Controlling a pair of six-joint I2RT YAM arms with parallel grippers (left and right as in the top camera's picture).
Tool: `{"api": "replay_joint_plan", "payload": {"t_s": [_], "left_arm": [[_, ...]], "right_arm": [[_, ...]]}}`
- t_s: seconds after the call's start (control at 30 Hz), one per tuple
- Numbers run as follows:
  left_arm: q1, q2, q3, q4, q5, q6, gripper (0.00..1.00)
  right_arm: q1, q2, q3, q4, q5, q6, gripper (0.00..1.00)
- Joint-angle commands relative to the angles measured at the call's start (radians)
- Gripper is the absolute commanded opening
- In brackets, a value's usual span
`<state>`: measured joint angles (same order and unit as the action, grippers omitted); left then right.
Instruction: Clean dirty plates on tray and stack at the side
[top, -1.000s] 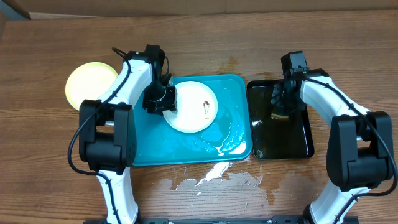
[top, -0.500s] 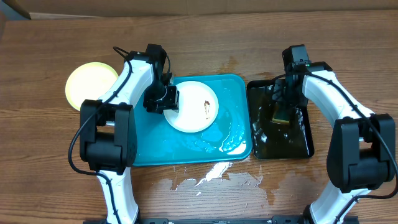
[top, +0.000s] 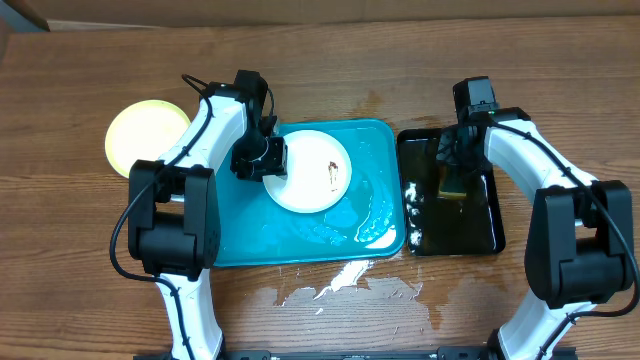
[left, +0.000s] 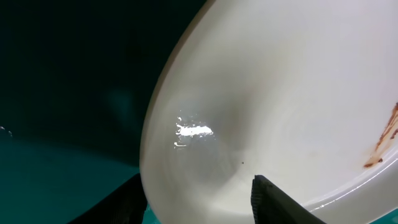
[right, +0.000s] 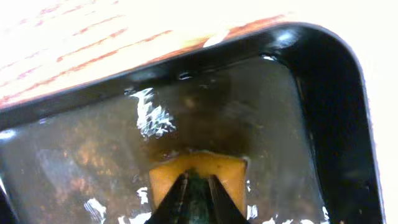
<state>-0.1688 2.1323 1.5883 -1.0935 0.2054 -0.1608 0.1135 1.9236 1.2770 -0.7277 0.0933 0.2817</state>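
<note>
Left pincer (top: 266, 160) on a smeared white plate (top: 308, 172), right pincer (right: 196, 198) on a yellow sponge (right: 196, 167).

My left pincer is part open at the left rim of the white plate, a finger on either side of the edge. The plate lies in the back half of the turquoise tray (top: 240, 250) and has a brown smear (left: 384, 140) on its face. My right pincer is shut tight on the yellow sponge, holding it in the dark water of the black tray (right: 339, 124), which sits just to the right of the turquoise one. The pale yellow-green plate (top: 146, 135) rests on the wooden table (top: 80, 260) to the left of the turquoise tray, apart from it. A puddle (top: 340, 285) lies on the table in front of that tray.
</note>
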Motion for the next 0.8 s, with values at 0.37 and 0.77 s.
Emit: {"api": "replay_joint_plan", "payload": {"t_s": [0.37,0.77], "left_arm": [[-0.004,0.013,-0.005,-0.006,-0.006,-0.011,0.68],[-0.004,0.013,-0.005,0.007,-0.006,-0.011,0.64]], "right_arm": [[0.003,-0.054,0.115,-0.271,-0.028,0.011,0.57],[0.005,-0.051,-0.088,-0.086,-0.035,0.032,0.57]]}}
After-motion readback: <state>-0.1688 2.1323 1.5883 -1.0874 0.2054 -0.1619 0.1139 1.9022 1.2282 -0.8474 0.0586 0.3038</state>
